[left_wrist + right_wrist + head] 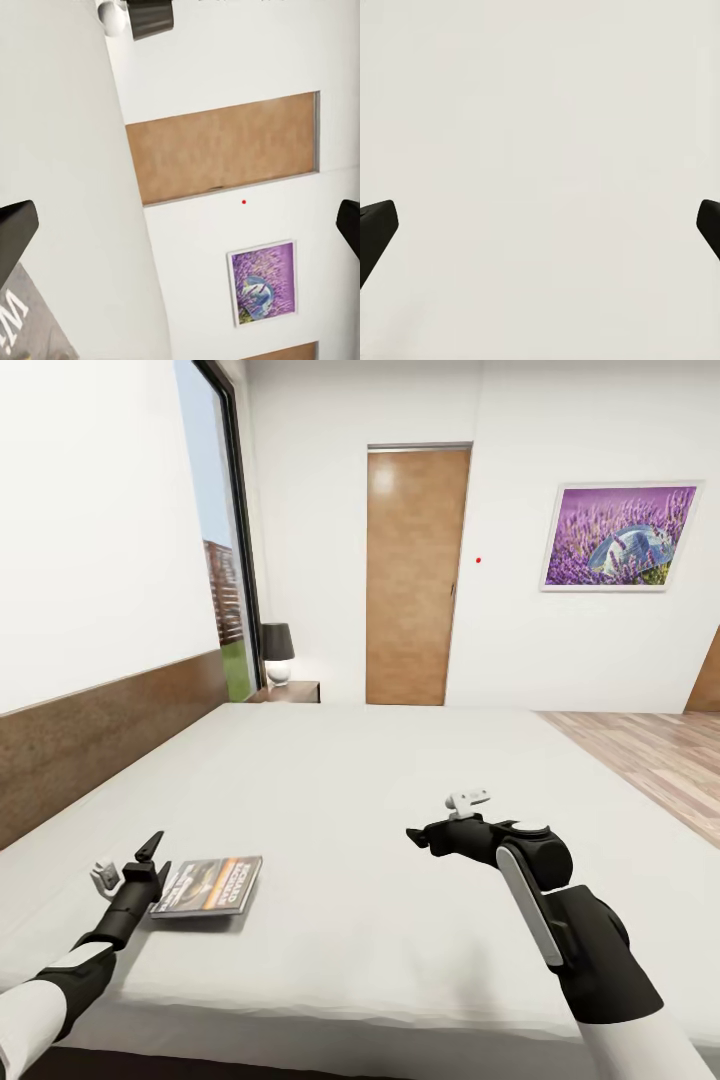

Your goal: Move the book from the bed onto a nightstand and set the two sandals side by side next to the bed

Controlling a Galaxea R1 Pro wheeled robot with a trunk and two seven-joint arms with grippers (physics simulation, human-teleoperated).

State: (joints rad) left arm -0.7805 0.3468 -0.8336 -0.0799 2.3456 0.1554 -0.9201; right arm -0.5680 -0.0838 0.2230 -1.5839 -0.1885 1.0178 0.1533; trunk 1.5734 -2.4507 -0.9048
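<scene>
Book (207, 887) flat on the bed (380, 800), lower left of the head frame, near the mattress's near edge. Cover up, orange band on the side toward frame centre. Long axis roughly left-right in frame, slightly skewed.

Left gripper (152, 857) right at the book's left short edge, touching or just beside it; can't tell which. One finger raised above the mattress, jaws apart, nothing between them. Left wrist view confirms: fingertips at opposite frame edges, wide spread, a corner of the book (30, 322) at lower left, not between the fingers.

Right gripper (418, 836) centre-right of frame, over bare mattress, well apart from the book. Spread wide too, empty: right wrist view has both tips at the frame edges, plain sheet between.

Judgement: left arm clearly nearer, so pick belongs to it. Thin book lying flat, so probably needs an edge grip from the short side.

Nightstand (290, 691) at upper left-centre, beyond the far end of the bed, lamp (276, 650) on top. Far from the book.
</scene>
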